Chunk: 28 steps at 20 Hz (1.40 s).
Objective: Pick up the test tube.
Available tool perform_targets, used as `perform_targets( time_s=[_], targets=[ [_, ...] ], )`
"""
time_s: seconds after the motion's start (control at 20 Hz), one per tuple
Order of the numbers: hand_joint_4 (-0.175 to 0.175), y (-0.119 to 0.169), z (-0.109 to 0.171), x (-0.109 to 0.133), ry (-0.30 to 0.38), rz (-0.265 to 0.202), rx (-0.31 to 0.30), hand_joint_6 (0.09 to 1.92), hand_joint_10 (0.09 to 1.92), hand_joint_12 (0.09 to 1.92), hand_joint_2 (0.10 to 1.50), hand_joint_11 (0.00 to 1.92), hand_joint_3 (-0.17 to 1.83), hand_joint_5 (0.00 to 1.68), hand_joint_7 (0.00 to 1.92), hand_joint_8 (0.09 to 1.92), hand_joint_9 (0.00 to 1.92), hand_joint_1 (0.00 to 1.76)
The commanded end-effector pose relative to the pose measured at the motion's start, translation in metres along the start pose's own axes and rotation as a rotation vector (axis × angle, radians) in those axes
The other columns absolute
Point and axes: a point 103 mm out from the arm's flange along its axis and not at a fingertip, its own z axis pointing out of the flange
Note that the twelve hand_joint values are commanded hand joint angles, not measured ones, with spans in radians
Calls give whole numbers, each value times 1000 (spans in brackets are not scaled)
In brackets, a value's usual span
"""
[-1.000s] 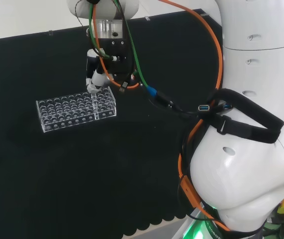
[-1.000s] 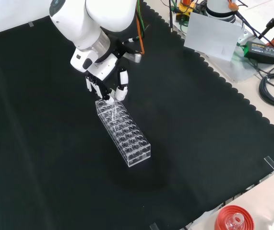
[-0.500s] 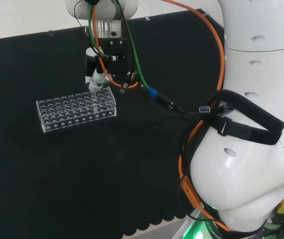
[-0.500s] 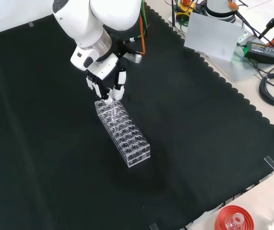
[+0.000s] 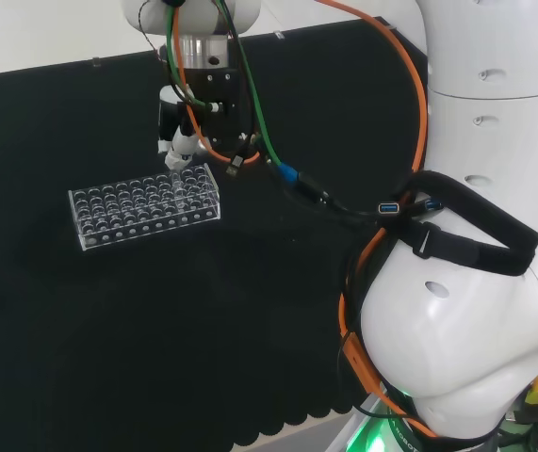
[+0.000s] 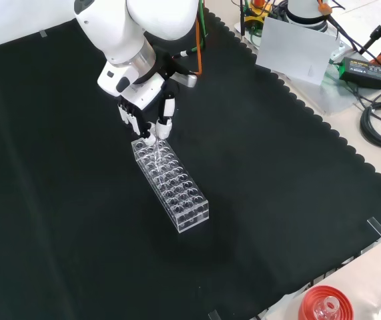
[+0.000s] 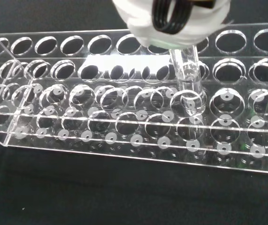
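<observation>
Black cloth (image 6: 277, 187), hand (image 6: 151, 117) pinching test tube (image 7: 186, 75) in rack (image 6: 171, 183)

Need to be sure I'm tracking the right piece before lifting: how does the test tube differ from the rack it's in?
The test tube is a single slim cylinder standing upright; the rack is a long, low box lying flat on the black cloth. The test tube rises above the rack's top plate, its upper end at the robot hand; the rack has rows of round holes, and I see nothing in the others. Both are clear.
</observation>
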Motion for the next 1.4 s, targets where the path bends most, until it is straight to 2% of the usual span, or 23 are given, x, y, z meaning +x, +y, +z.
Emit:
perform_targets(
  time_s=[0.05,0.4,0.55,0.85,1.1,1.4],
  targets=[
    [-175,2,-2,4,-18,-23,14,407,253,969,969,1161,0,1212,1368,682,1354,1421],
    [-175,1,-10,5,-20,-30,4,400,245,962,968,1169,0,1217,1366,686,1360,1422],
    [-175,-2,-18,5,-23,-30,-3,389,87,940,1008,1182,-116,1256,1405,633,1443,1425],
    [-175,-5,-26,5,-33,-34,-10,383,87,934,1031,1188,-175,1268,1415,622,1469,1426],
    [-175,-8,-37,5,-48,-38,-17,320,87,936,993,1185,-74,1259,1388,645,1469,1424],
    [-175,-11,-45,5,-46,-43,-29,371,87,936,1030,1190,-174,1272,1413,626,1474,1427]
  ],
)
